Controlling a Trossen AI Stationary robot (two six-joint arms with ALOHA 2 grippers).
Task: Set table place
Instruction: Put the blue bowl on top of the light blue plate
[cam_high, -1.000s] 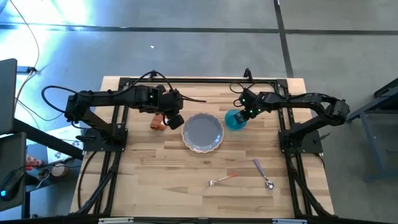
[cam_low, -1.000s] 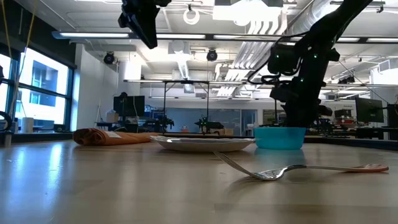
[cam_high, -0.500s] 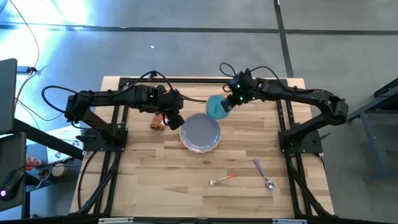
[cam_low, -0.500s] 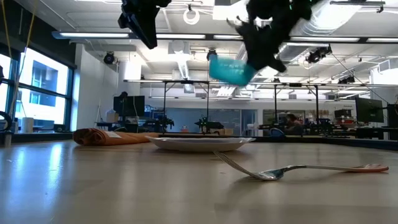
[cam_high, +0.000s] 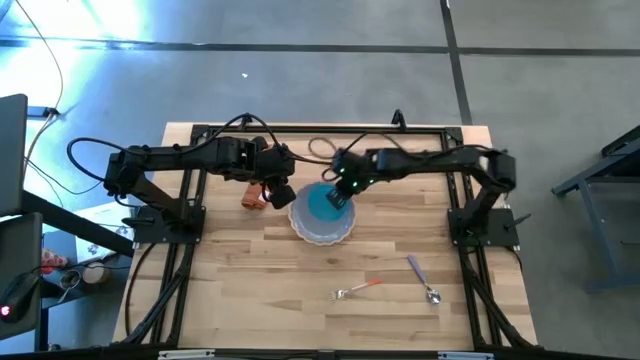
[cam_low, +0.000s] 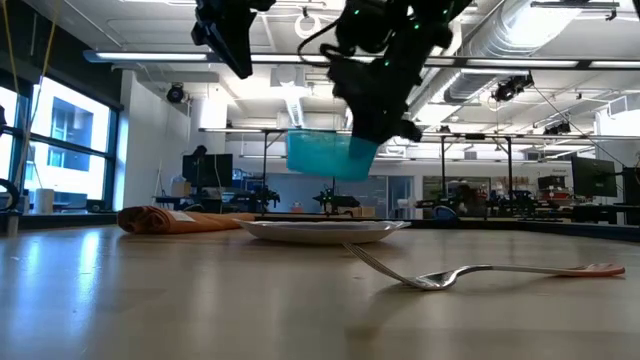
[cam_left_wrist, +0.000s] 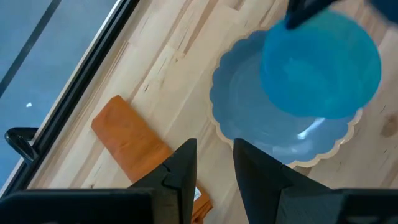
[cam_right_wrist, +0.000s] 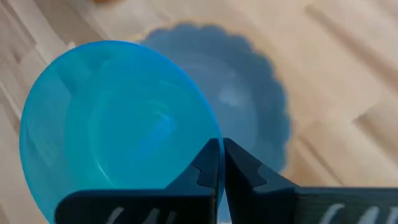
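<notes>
A blue bowl (cam_high: 323, 204) hangs above a grey scalloped plate (cam_high: 308, 234) that rests flat on the light-wood table (cam_high: 240, 280). My right gripper (cam_high: 342, 189) is shut on the bowl; the low view shows the bowl (cam_low: 330, 156) clear of the plate (cam_low: 320, 230). My left gripper (cam_high: 281, 193) hovers high, just left of the plate and beside a folded orange napkin (cam_high: 254, 194). Its fingers stand a little apart and are empty (cam_left_wrist: 214, 163). The bowl (cam_left_wrist: 320, 65) also shows over the plate (cam_left_wrist: 273, 134) in the left wrist view. My right gripper holds the bowl by its rim (cam_right_wrist: 210, 138), on the bowl's far right side. One finger is inside the bowl and one outside. The fingers slant down from the table's far right. The bowl hangs about level, open side up, clear of the plate (cam_right_wrist: 261, 106).
A fork (cam_high: 358, 289) with a reddish handle and a spoon (cam_high: 422, 278) with a purple handle lie nearer the front edge, right of centre. The napkin (cam_left_wrist: 134, 146) lies on the table left of the plate. A black rail frame (cam_high: 320, 130) runs along the table's far edge.
My right gripper has lifted the blue bowl off the table to the right of the plate, carried it up and toward the left, and lowered it over the plate. The bowl was tilted on the way and hangs about level now. The plate has shifted slightly to the left; the napkin has stayed.
</notes>
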